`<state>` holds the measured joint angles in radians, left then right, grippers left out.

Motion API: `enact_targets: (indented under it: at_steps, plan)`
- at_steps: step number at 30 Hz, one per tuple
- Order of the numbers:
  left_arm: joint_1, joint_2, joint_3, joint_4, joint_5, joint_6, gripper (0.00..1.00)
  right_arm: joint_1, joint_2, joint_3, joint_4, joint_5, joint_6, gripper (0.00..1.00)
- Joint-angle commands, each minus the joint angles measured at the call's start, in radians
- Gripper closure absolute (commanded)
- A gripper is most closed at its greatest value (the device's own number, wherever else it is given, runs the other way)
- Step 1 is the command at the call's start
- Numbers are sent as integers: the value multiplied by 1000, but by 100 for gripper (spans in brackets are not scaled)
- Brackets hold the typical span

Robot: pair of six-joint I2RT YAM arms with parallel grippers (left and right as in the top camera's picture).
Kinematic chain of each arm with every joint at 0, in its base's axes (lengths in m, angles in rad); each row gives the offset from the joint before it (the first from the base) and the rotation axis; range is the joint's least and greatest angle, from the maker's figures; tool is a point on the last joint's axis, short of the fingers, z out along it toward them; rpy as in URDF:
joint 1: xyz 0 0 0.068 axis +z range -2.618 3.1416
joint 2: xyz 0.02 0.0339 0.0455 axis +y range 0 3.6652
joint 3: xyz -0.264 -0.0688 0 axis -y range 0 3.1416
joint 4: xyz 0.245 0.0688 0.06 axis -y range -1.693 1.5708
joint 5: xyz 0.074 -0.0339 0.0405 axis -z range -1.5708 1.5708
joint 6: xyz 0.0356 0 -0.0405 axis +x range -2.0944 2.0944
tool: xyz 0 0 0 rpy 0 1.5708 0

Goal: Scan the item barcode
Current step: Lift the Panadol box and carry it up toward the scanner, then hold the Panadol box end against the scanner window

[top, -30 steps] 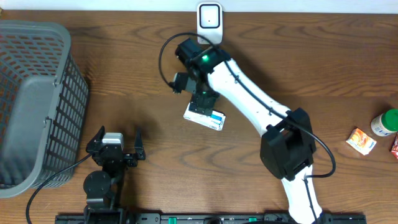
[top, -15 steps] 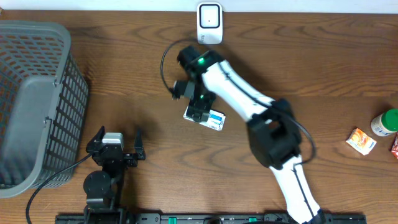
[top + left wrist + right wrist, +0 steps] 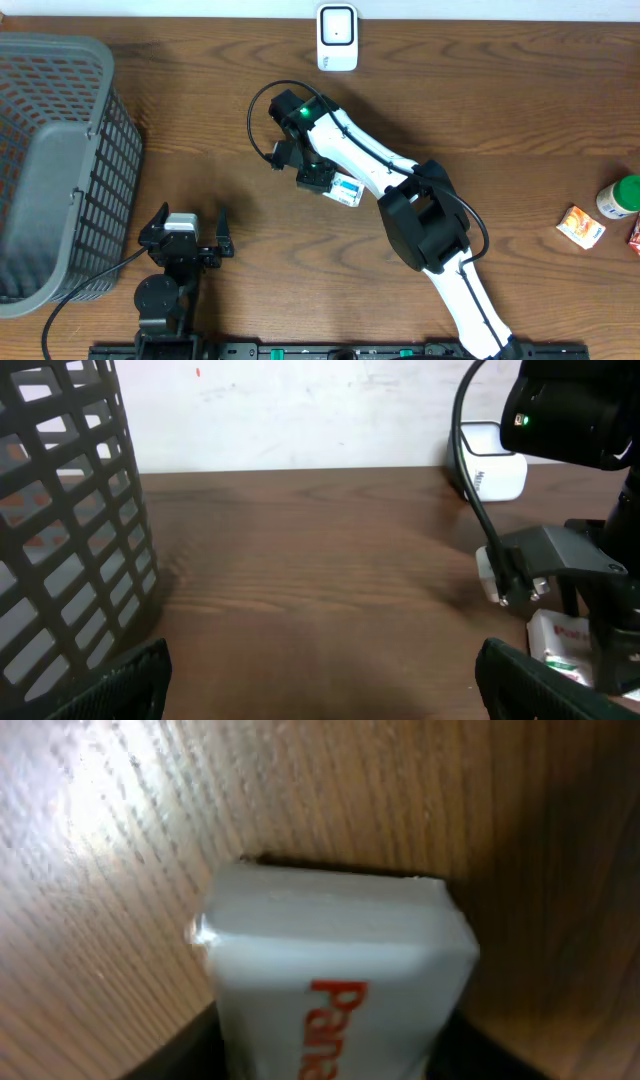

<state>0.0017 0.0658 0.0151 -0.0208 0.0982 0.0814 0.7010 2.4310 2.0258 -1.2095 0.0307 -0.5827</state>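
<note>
Mid-table, the right gripper point(image 3: 315, 178) pinches the small white box point(image 3: 346, 189).

Lying flat on the wooden table point(image 3: 520, 100), the box with red lettering sits nearer the front than the white scanner point(image 3: 337, 38) and well apart from it. From the right wrist, the box point(image 3: 335, 980) fills the gap between the dark fingers point(image 3: 190, 1045), one against each of its sides. Near the front edge, beside the grey basket point(image 3: 60, 170), the left gripper point(image 3: 190, 225) has its fingers spread wide, nothing between them.

Small white red-lettered box point(image 3: 348, 189) flat on wooden table point(image 3: 500, 120)
</note>
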Motion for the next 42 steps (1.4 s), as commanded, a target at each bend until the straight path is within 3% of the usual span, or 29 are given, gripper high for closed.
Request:
enact_targets:
  at_steps: [1,5,9,21,32,42]
  plan:
    - [-1,-1,-10,-40,17,-5,4,10,75,-27,-14,-43,21,64]
    - [-1,-1,-10,-40,17,-5,4,10,74,-24,-16,-12,21,68]
    - [-1,-1,-10,-40,17,-5,4,10,73,5,-13,151,18,68]
    - [-1,-1,-10,-40,17,-5,4,-13,73,179,90,441,-120,69]
    - [-1,-1,-10,-40,17,-5,4,-52,73,207,561,674,-372,70]
    - [-1,-1,-10,-40,17,-5,4,-106,74,206,840,579,-502,63]
